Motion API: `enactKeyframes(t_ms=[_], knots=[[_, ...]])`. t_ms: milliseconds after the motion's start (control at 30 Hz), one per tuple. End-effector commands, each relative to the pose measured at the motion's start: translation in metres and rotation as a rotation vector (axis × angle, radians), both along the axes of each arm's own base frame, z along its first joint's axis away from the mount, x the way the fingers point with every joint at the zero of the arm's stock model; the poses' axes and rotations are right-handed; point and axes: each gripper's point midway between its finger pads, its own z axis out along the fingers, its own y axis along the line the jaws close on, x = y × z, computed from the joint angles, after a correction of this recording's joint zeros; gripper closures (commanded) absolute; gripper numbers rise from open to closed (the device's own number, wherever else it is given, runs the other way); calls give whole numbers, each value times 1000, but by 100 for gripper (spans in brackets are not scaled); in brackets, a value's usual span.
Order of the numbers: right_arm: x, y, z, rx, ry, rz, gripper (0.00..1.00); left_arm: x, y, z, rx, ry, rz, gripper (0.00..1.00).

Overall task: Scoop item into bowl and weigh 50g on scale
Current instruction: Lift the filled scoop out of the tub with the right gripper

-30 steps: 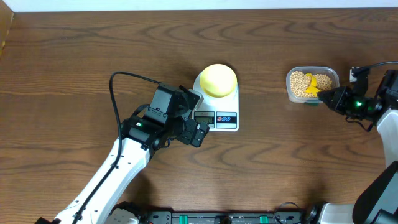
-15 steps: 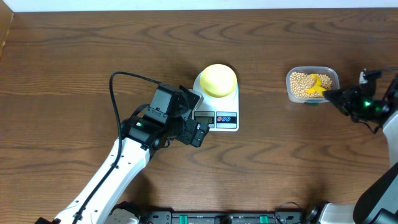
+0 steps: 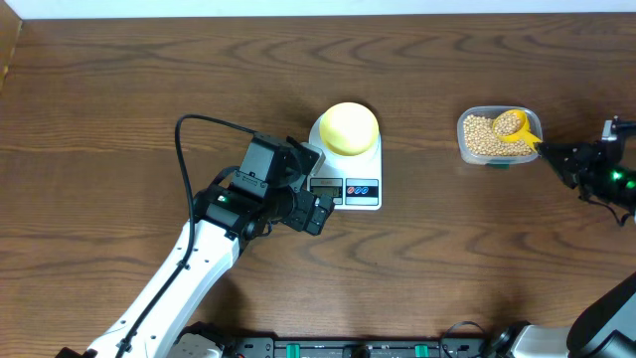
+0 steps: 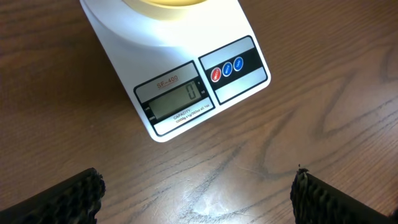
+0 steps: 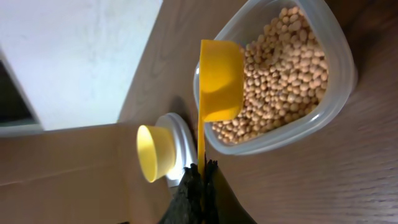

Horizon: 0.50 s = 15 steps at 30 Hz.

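Reference: scale (image 3: 346, 184), mid-surface (image 3: 149, 89).

- Bowl (image 3: 349, 128) is seated on the scale's round platform. The display (image 4: 180, 102) reads 0, so nothing is judged to have been weighed in yet.
- A clear tub (image 3: 475, 151) is set well to the right of the scale, with the beans (image 5: 286, 68) heaped inside.
- The yellow scoop (image 5: 219, 81) is held with its cup over the tub and its handle pointing away from the scale. The cup is loaded: the overhead view shows beans in it, but the wrist view shows only its outer wall.
- Right end effector (image 5: 200, 177) is clenched on the far tip of the scoop handle.
- Left end effector (image 4: 199, 202) is released, with fingers spread wide and nothing between them. It hangs just in front of the scale on the display side.

Handling, as judged:
- The beans are small, hard, smooth and round, so they are expected to roll and bounce if tipped from height. A low, slow pour into the bowl is advised.
- The scoop looks like stiff, light plastic. With the handle pinched at its very end, the loaded cup may sag or twist, so it should be kept level in transit.
- The bowl is light and unsecured and could be nudged off centre on the scale. The rim should not be touched.
- 50 g probably needs several loads, the last one partial.
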Motion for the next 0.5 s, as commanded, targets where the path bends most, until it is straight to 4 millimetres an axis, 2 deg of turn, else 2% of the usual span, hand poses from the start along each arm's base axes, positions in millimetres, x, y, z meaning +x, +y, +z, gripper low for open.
enactKeyframes(t_ms=[0, 167, 333, 467], knots=[[-2, -1, 9, 78, -27, 1, 99, 2, -3, 4, -7, -8, -13, 2], [-10, 2, 22, 195, -91, 19, 99, 2, -3, 4, -7, -8, -13, 2], [-18, -1, 16, 232, -89, -4, 99, 2, -3, 4, -7, -8, -13, 2], [-23, -2, 22, 284, -154, 7, 99, 2, -3, 4, -7, -8, -13, 2]])
